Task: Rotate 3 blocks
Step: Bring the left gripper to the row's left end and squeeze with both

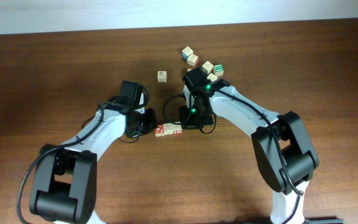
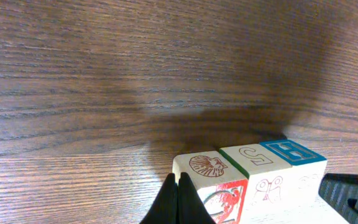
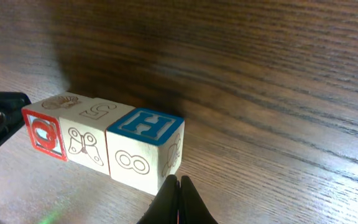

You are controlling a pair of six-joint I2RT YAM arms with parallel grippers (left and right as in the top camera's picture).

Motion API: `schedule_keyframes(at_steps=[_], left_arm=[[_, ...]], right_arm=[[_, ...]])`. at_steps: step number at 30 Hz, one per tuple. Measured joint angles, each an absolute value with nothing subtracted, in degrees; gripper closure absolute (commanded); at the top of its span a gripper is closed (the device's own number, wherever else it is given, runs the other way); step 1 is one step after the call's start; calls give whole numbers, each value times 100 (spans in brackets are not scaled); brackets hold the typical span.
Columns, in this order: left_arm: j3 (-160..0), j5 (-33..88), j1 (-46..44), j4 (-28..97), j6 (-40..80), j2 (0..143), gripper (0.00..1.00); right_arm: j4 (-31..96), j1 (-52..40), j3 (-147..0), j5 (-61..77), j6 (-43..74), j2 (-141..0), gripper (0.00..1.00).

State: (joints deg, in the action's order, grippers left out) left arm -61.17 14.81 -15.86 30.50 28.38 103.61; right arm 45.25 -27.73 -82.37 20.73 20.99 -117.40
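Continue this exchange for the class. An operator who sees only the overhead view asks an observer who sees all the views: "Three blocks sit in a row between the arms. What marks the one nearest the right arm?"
Observer: Call it the H block. It has a blue H on top and an 8 on its side.
Operator: And the block at the far end?
Observer: The end block has a red-framed face, with a carved shell on top.
Operator: Are the jaws open?
Observer: No, both pairs of jaws are shut, one at each end of the row. I cannot tell whether they touch it.
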Motion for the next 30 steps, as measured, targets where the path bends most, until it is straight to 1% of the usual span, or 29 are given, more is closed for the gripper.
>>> schedule_keyframes(at_steps=[30], left_arm=[[-6117,1476,-1656,3192,2464,10361,100]], right_arm=[[4383,-2808,-8204,2069,2167,-11751,96]])
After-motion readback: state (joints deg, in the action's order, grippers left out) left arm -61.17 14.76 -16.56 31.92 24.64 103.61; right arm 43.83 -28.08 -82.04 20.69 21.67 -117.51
